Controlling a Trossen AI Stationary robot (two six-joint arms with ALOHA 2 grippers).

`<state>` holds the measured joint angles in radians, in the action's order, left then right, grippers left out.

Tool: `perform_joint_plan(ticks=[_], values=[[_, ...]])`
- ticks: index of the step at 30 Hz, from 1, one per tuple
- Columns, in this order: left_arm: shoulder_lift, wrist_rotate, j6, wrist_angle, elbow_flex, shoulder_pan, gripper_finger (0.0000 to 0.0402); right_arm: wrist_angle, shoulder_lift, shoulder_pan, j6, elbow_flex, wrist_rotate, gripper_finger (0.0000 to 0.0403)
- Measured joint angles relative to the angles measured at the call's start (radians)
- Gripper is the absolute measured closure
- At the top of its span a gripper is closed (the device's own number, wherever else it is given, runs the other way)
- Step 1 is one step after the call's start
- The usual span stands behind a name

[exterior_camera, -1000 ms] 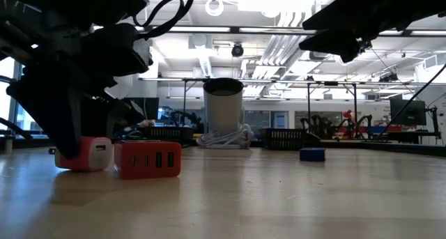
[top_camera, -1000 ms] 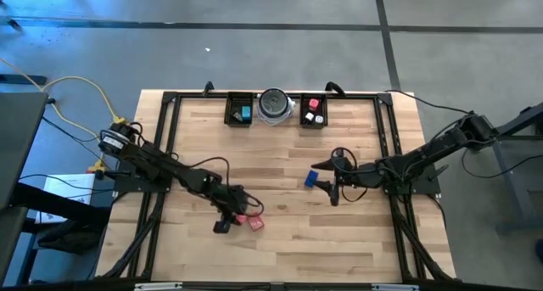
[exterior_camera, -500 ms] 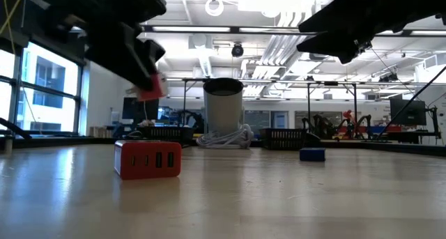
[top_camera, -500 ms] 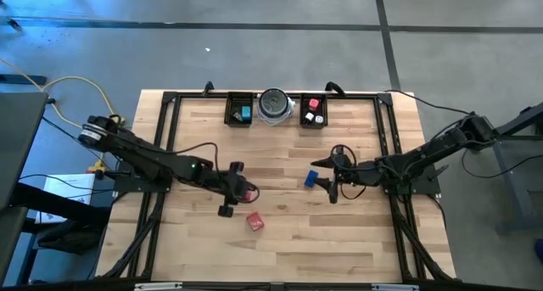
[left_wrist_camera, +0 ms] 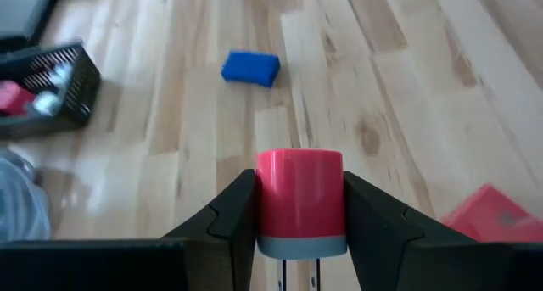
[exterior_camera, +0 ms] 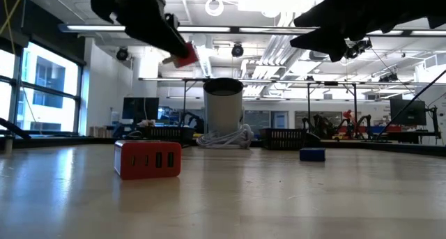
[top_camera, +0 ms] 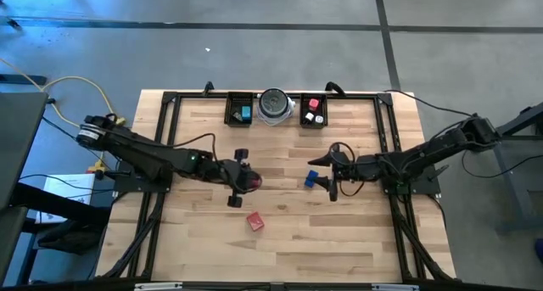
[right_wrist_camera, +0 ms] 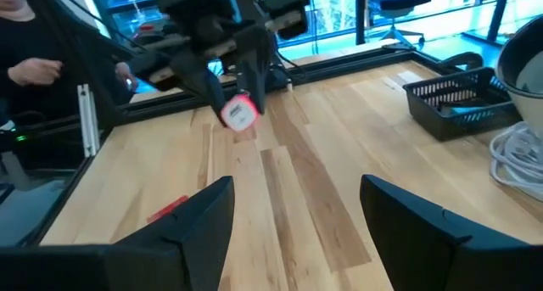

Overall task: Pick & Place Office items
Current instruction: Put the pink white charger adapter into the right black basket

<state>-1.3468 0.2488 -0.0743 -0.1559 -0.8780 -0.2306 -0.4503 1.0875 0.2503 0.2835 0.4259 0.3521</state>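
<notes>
Pink block (left_wrist_camera: 300, 203), gripped by the left tool (top_camera: 240, 178), is now lifted off the tabletop (top_camera: 280, 240) toward the trays at 12 o'clock, while the right tool (top_camera: 327, 182) waits open over the blue block (top_camera: 311, 180).

no text, label, brand or number can be read anywhere (not on any item).

The high view looks straight down from well above, taking in the whole table (top_camera: 280, 240) and both arms; the low view sits at tabletop height, facing level across the wood into the room; each wrist view looks forward, close over the boards; the red block (exterior_camera: 148, 159) shows in high, low and both wrist views.
</notes>
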Motion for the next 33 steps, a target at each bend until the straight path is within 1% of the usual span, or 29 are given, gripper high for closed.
perform_joint_plan(ticks=[3,7,11,18,25,33], values=[[0.028,0.023,-0.006,0.004,0.0,0.002,0.0271,-0.003,0.0,-0.017,-0.008,0.0,-0.048,0.016],[0.074,0.028,-0.007,0.007,0.0,0.017,0.0271,-0.01,0.0,-0.038,-0.018,0.0,-0.099,0.016],[0.107,0.03,-0.008,0.007,0.0,0.032,0.0271,-0.01,0.0,-0.057,-0.019,0.0,-0.126,0.016],[0.11,0.036,-0.017,0.007,0.0,0.035,0.0271,-0.011,0.0,-0.087,-0.019,0.0,-0.174,0.016],[0.109,0.045,-0.035,0.015,0.0,0.035,0.0271,-0.014,0.0,-0.09,-0.019,0.0,-0.173,0.016],[0.109,0.045,-0.083,0.058,0.0,0.035,0.0271,-0.08,0.0,-0.09,-0.017,0.0,-0.173,0.016]])
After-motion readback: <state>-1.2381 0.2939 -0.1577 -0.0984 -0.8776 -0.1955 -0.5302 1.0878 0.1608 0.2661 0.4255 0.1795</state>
